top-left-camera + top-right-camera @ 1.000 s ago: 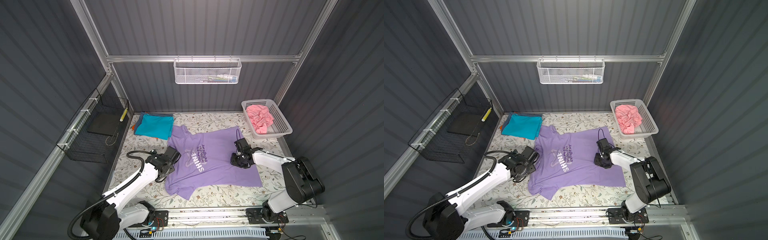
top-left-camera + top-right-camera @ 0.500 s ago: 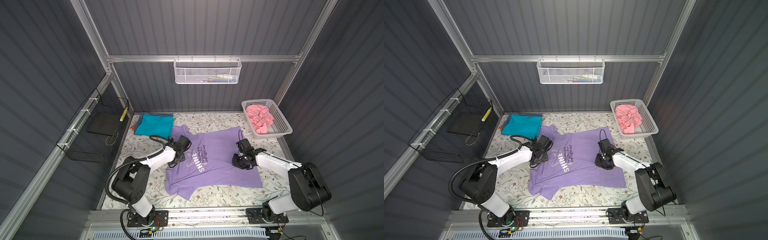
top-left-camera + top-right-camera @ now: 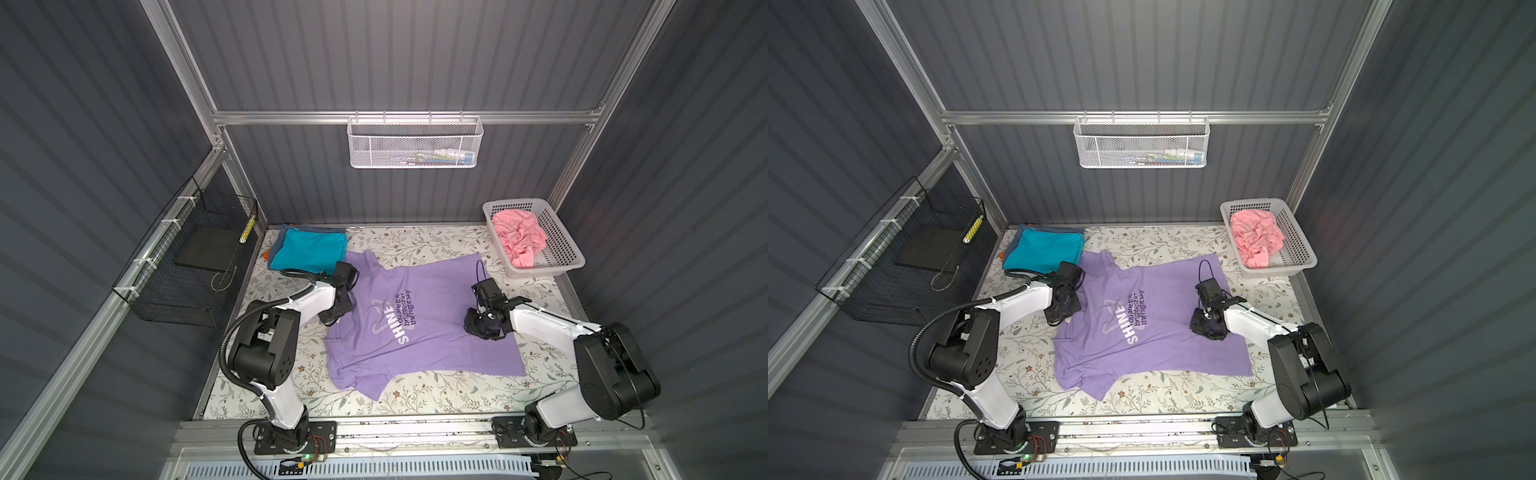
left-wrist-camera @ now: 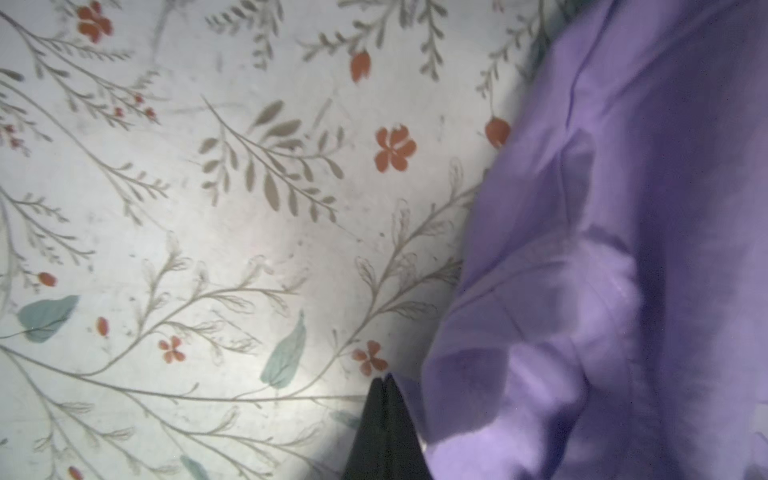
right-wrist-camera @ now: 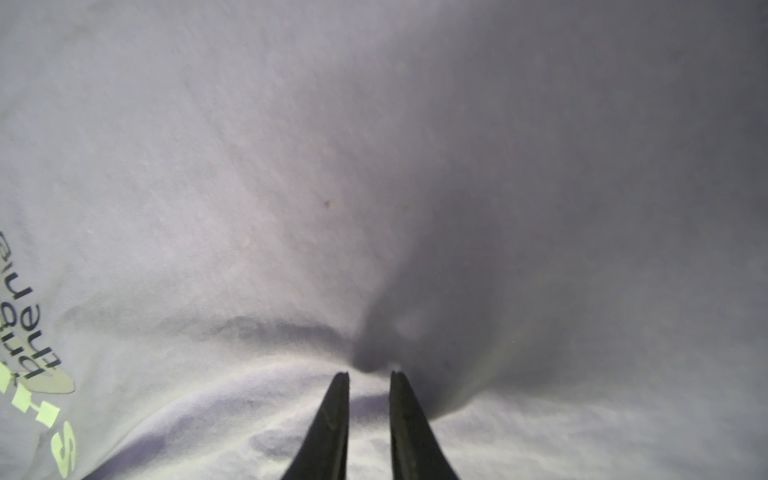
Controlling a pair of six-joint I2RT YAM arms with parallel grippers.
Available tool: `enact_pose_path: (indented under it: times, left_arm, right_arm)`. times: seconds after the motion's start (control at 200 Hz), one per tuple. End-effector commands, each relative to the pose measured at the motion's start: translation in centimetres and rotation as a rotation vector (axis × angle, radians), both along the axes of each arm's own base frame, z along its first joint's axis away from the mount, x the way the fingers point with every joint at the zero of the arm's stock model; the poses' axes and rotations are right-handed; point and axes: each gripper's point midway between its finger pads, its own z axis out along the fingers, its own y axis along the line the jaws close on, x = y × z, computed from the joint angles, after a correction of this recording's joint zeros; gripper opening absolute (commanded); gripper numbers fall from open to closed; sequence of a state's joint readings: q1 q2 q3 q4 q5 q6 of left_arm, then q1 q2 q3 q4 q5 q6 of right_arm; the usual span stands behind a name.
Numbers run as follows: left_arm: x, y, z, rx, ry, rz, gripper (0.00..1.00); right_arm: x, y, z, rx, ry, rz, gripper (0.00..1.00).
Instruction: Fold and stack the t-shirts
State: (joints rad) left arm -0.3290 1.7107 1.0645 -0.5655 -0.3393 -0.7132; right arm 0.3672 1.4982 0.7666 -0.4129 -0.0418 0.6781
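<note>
A lavender t-shirt (image 3: 440, 353) (image 3: 1167, 349) with a white "SHINE" print lies spread face up on the floral table. My left gripper (image 3: 331, 321) (image 3: 1059, 319) (image 4: 384, 378) is at its neck edge on the left, jaws shut on that edge, with cloth (image 4: 623, 249) bunched beside them. My right gripper (image 3: 478, 331) (image 3: 1205, 330) (image 5: 369, 374) is down on the shirt's right part, jaws part open, pressing a dimple into the cloth (image 5: 291, 166). A folded teal t-shirt (image 3: 311, 249) (image 3: 1046, 249) tops a stack at the back left. A crumpled pink t-shirt (image 3: 519, 241) (image 3: 1256, 239) lies in the basket.
The white perforated basket (image 3: 571, 259) (image 3: 1305, 257) stands at the back right corner. A black wire basket (image 3: 187, 257) hangs on the left wall and a white mesh basket (image 3: 415, 143) on the back rail. Grey walls close in the floral table (image 3: 415, 241).
My left arm has swung from the table left of the shirt up to its neck edge, and its jaws have closed there. The right gripper has hardly moved.
</note>
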Motion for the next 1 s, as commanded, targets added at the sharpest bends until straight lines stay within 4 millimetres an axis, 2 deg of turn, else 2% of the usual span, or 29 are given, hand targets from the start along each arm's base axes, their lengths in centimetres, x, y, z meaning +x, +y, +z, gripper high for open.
enact_pose_path:
  times: [0.0, 0.185, 0.215, 0.29, 0.305, 0.335, 0.45, 0.61, 0.746, 0.866, 0.991]
  left_arm:
    - [-0.6, 1.6, 0.6, 0.006, 0.000, 0.002, 0.00]
    - [-1.9, 4.5, -0.5, -0.004, 0.062, 0.081, 0.01]
    - [-1.8, 4.8, -0.3, -0.012, 0.062, 0.090, 0.14]
    - [-1.5, 4.8, 0.7, -0.021, 0.058, 0.084, 0.64]
    - [-1.4, 4.7, 0.9, -0.026, 0.054, 0.082, 0.70]
    - [-1.1, 4.5, 1.4, -0.039, 0.043, 0.079, 0.74]
    - [0.1, 3.2, 3.5, -0.118, -0.028, 0.074, 0.75]
    - [2.0, -0.1, 4.8, -0.191, -0.097, 0.014, 0.63]
    - [3.3, -2.7, 3.6, -0.151, -0.067, -0.046, 0.48]
    - [4.6, -3.7, 1.9, -0.146, -0.044, -0.060, 0.47]
    - [5.4, -3.4, 0.3, -0.101, -0.003, -0.052, 0.48]
  right_arm:
    - [-0.3, -0.7, -0.7, -0.033, 0.027, -0.023, 0.22]
    - [-0.3, -2.1, 0.1, -0.064, -0.005, -0.066, 0.21]
    - [-0.3, -2.3, 0.3, -0.067, -0.014, -0.072, 0.21]
    - [-0.3, -2.8, 0.8, -0.074, -0.031, -0.079, 0.22]
    - [-0.3, -2.8, 0.9, -0.074, -0.033, -0.079, 0.23]
    - [-0.3, -2.8, 1.1, -0.074, -0.038, -0.079, 0.23]
    - [-0.2, -2.6, 1.6, -0.054, -0.050, -0.082, 0.23]
    - [-0.1, -2.1, 1.7, -0.028, -0.050, -0.075, 0.23]
    - [-0.3, -1.8, 1.5, -0.019, -0.038, -0.068, 0.23]
    - [-0.5, -1.8, 1.3, -0.014, -0.031, -0.068, 0.23]
    - [-0.6, -1.9, 1.2, -0.017, -0.027, -0.069, 0.22]
